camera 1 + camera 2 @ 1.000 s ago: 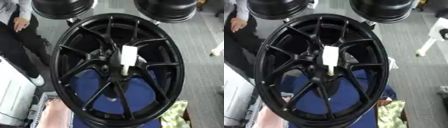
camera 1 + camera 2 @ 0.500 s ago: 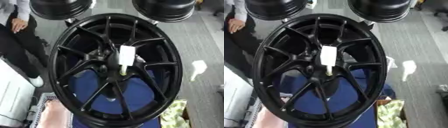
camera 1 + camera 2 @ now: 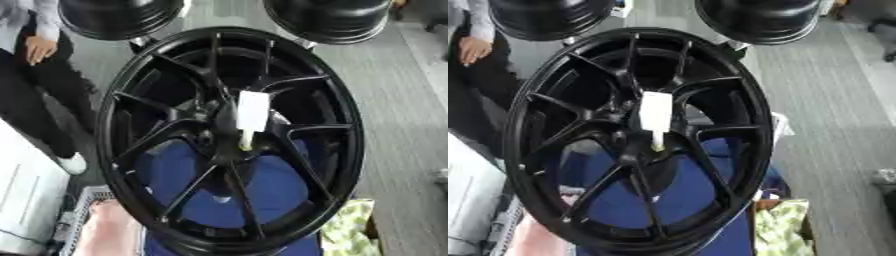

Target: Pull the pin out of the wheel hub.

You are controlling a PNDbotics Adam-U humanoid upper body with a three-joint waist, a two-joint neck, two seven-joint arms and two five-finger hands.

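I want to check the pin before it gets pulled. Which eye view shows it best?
The left eye view: the white pin stands at the black wheel hub, its pale tip clear against the dark spokes. The right eye view shows nearly the same, slightly blurrier.

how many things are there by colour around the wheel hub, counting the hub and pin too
Black: 3 — the wheel hub and two round black objects behind it, one upper left, one upper right
White: 1 — the pin at the hub's centre
Blue: 1 — the blue surface seen through the spokes
Green-yellow: 1 — patterned cloth
Pink: 1 — cloth at lower left
Total: at least 7
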